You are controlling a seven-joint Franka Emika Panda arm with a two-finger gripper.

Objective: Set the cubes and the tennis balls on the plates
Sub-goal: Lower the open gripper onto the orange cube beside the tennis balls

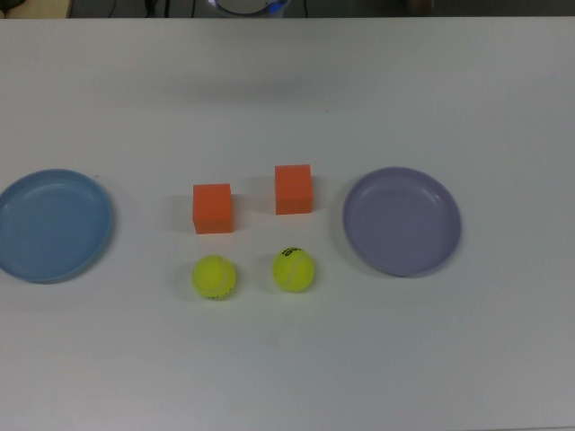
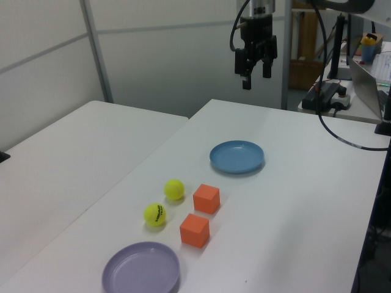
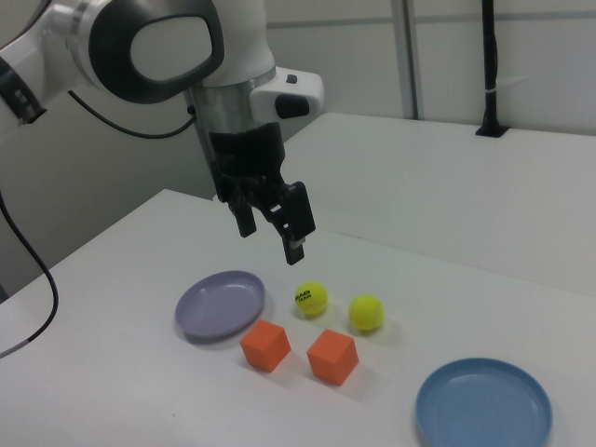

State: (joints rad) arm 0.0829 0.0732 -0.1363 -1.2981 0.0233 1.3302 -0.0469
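Your claw hangs high above the white table, its two fingers spread apart with nothing between them. No item is on a plate yet, so the whole task is in front of you.

The main risk, as I judge it, is with the tennis balls. They are round and fuzzy, so if your fingers close a little off centre, a ball can squirt out and roll across the table, maybe against its neighbour. The marked ball and the plain ball lie near each other, so a wide claw coming down on one can push the other. The two orange cubes also sit close together; a finger can land on the wrong cube if you descend without turning the claw to fit the gap.

All four things lie well below the claw and apart from it. In the left view they are toward the camera from it, with the blue plate the nearest thing under it and the purple plate the farthest.
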